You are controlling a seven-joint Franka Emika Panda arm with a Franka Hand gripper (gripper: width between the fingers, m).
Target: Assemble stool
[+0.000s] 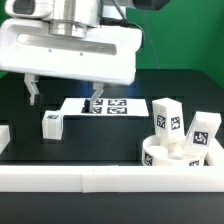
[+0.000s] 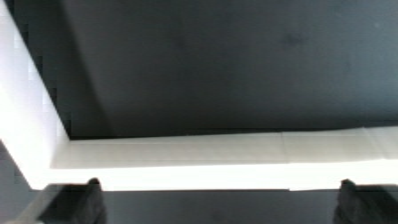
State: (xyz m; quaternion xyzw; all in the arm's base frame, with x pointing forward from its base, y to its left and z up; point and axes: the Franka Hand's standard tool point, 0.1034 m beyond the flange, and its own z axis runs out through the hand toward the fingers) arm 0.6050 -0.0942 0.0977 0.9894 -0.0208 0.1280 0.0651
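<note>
Ext. view, nearest the cam: a long white border bar [image 1: 90,178] runs across the front of the black table [image 1: 110,140]. Just behind it, at the exterior view's right, sits the seat disc [image 1: 158,157], close against the bar; can't tell if they touch. Two legs stand on it, tags facing the cam. The first leg [image 1: 165,118] is approx. upright. The second leg [image 1: 201,132] is just beside it to the right and leans a bit. Whether they sit in holes isn't visible. The third leg [image 1: 52,123] lies alone on the table further left, well apart from the seat, tag on its upper long side. Behind that, the marker board [image 1: 108,105] lies flat mid-table. The gripper [image 1: 65,95] hangs near the border bar's left end, fingers spread wide, nothing btwn them, touching no part. The white arm housing [image 1: 70,50] fills the top.

Wrist view: both fingertips [image 2: 75,200] show, wide apart and empty. Beyond them is a corner of white bars [image 2: 71,155] on the dark table.
</note>
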